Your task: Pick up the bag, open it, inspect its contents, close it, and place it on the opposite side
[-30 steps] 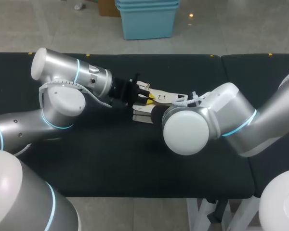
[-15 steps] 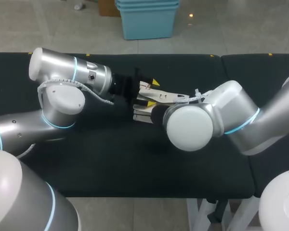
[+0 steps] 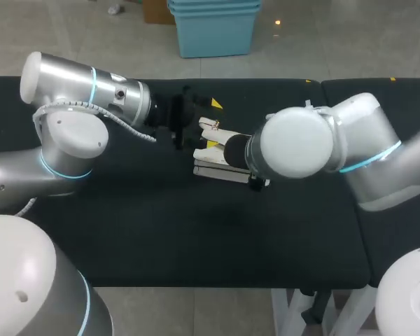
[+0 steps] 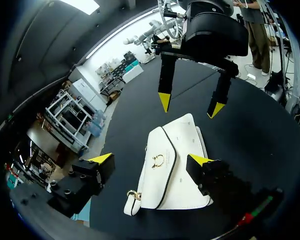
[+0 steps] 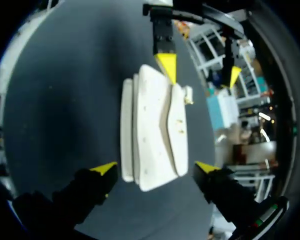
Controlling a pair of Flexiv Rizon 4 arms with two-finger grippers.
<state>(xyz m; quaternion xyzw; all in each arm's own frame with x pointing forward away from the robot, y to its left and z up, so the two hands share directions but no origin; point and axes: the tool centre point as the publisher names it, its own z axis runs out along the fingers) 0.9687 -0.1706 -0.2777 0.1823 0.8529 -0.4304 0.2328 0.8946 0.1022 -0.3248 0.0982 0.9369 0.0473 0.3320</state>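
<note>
White bag (image 3: 211, 166) flat on the black desk (image 3: 126, 231), an arm poised at each end.

The bag lies near the middle of the desk, flap shut, with dark trim along the flap edge and a small gold clasp (image 4: 158, 160) on its face. The left fingers (image 4: 102, 159) come in from one end and stand wide apart, one on each side of the bag and above it, touching nothing that can be seen. The right fingers (image 5: 105, 168) face them from the other end, equally spread, with the bag lying between and ahead of them on the desk. In the head view the two wrists nearly meet over the bag, and the right arm's wrist hides part of it.
</note>
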